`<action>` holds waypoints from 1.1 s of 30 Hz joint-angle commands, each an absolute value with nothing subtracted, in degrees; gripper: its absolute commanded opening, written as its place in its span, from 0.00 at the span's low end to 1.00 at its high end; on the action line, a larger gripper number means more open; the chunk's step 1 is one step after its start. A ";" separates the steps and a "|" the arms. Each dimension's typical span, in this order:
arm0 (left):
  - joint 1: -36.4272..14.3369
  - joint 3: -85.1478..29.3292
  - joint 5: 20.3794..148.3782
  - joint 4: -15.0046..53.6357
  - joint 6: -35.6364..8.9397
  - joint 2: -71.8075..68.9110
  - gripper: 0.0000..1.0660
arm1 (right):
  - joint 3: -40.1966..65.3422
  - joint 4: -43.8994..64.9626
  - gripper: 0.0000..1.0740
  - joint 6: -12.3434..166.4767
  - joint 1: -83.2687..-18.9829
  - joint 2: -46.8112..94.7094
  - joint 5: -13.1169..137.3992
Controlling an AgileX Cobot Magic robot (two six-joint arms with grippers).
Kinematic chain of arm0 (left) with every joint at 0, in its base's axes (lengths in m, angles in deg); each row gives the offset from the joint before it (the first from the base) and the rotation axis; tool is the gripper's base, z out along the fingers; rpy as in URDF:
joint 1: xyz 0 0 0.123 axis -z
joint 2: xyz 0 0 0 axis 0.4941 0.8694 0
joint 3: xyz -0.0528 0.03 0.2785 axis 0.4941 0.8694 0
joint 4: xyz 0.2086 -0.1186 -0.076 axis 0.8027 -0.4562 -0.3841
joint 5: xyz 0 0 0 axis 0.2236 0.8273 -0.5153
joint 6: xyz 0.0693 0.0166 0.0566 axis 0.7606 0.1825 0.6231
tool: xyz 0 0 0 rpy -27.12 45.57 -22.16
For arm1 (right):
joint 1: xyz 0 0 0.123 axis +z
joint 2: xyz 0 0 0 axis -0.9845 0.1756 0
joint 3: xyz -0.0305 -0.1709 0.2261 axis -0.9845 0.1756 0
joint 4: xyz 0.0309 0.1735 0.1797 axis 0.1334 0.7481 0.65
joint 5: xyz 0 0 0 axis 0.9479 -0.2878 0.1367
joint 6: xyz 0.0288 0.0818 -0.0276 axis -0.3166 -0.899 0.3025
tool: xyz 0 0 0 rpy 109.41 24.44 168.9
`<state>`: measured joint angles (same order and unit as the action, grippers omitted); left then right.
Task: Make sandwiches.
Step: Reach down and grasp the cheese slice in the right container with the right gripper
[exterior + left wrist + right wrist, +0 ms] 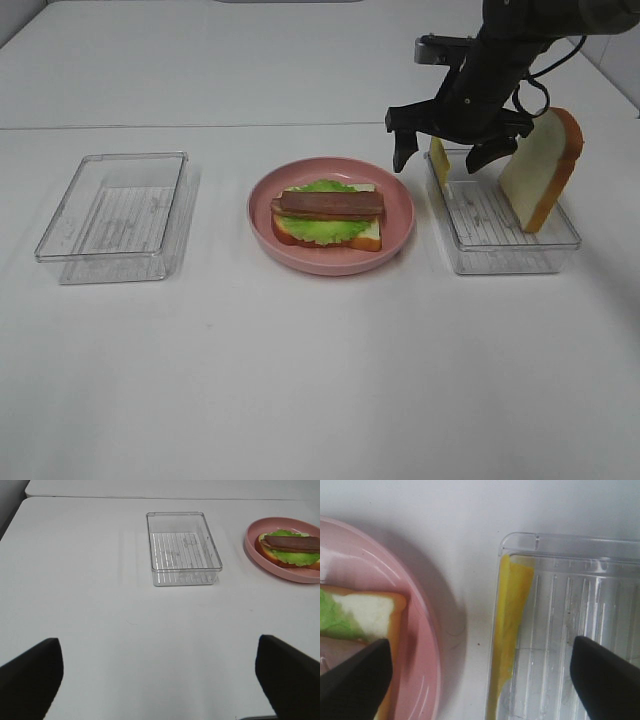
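Note:
The sandwich [328, 213] lies on the round pink plate [400, 225]: a bread slice, green lettuce [290, 556] and a brown bacon strip [330, 203] on top. A yellow cheese slice [438, 158] stands on edge against the left wall of the right clear tray [505, 245]. A second bread slice [543, 170] leans on that tray's right side. My right gripper [447, 152] hangs open just above the cheese [512, 620], one finger on each side and not touching it. My left gripper [160, 680] is open over bare table and holds nothing.
An empty clear tray [115, 215] sits left of the plate, also seen in the left wrist view as the clear tray [182, 547]. The plate's rim [422, 645] lies close to the right tray's wall [495, 630]. The white table reaches the front edge.

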<state>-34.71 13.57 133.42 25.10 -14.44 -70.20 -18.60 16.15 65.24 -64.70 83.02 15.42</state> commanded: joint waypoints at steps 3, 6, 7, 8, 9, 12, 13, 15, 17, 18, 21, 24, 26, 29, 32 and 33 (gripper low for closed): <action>-34.94 13.74 132.45 24.93 -14.67 -71.41 0.92 | -18.88 16.03 0.73 64.55 -64.93 82.91 15.70; -34.94 13.74 132.45 24.93 -14.67 -71.41 0.92 | -18.88 16.03 0.72 64.55 -64.93 82.91 15.70; -34.94 13.74 132.45 24.93 -14.67 -71.41 0.92 | -18.88 16.03 0.66 64.55 -64.93 82.91 15.70; -34.94 13.74 132.45 24.93 -14.67 -71.41 0.92 | -18.88 16.03 0.63 64.55 -64.93 82.91 15.70; -34.94 13.74 132.45 24.93 -14.67 -71.41 0.92 | -18.88 16.03 0.63 64.55 -64.93 82.91 15.70; -34.94 13.74 132.45 24.93 -14.67 -71.41 0.92 | -18.88 15.75 0.48 64.55 -64.93 82.91 16.16; -34.94 13.74 132.45 24.93 -14.67 -71.41 0.92 | -18.88 15.75 0.44 64.55 -64.93 82.91 16.28; -34.94 13.74 132.45 24.93 -14.67 -71.41 0.92 | -18.88 15.75 0.35 64.55 -64.93 82.91 16.33; -34.94 13.74 132.45 24.93 -14.67 -71.41 0.92 | -18.88 15.63 0.32 64.55 -64.93 82.91 16.33; -34.94 13.74 132.45 24.93 -14.67 -71.41 0.92 | -18.88 15.34 0.26 64.55 -64.93 82.91 16.33; -34.94 13.74 132.45 24.93 -14.67 -71.41 0.92 | -18.88 15.12 0.17 64.78 -64.93 82.91 16.33; -34.94 13.74 132.45 24.93 -14.67 -71.41 0.92 | -18.88 14.71 0.08 64.78 -64.93 82.91 16.33; -34.94 13.74 132.45 24.93 -14.67 -71.41 0.92 | -18.88 14.31 0.01 64.78 -64.93 82.91 16.28; -34.94 13.74 132.45 24.93 -14.67 -71.41 0.92 | -18.88 13.85 0.00 65.69 -64.93 82.91 16.05; -34.94 13.74 132.45 24.93 -14.67 -71.41 0.92 | -18.88 13.34 0.00 65.81 -64.93 82.91 16.05; -34.94 13.74 132.45 24.93 -14.67 -71.41 0.92 | -18.88 12.94 0.00 65.81 -64.93 82.79 15.70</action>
<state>-34.71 13.57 133.42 25.10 -14.44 -70.20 -18.60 14.14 65.41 -64.70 83.02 15.76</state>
